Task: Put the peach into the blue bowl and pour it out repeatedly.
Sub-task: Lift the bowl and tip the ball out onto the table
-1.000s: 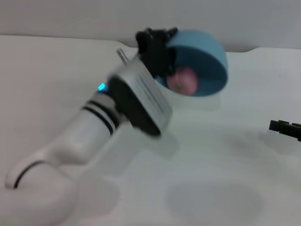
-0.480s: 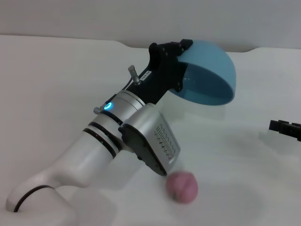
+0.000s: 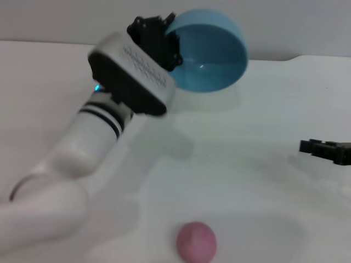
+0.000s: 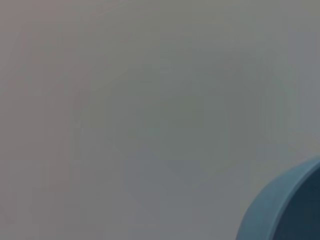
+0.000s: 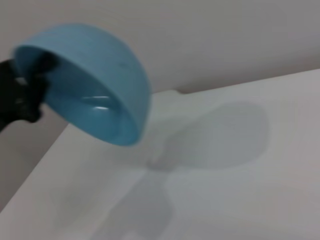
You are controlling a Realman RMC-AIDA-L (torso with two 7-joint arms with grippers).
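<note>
Your white table [image 3: 258, 181] carries one item resting directly on it: the peach [image 3: 196, 243], near the front edge. The surface shows only shadows otherwise.

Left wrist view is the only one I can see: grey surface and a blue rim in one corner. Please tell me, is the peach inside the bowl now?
Observer: No. The peach lies on the white table, near the front edge in the head view.
Operator: Where is the bowl itself?
Observer: The blue bowl is held in the air by the left gripper at its rim, tipped on its side, and it is empty.
Operator: And the right arm?
Observer: The right gripper shows only at the right edge of the head view, low over the table, away from the peach.
</note>
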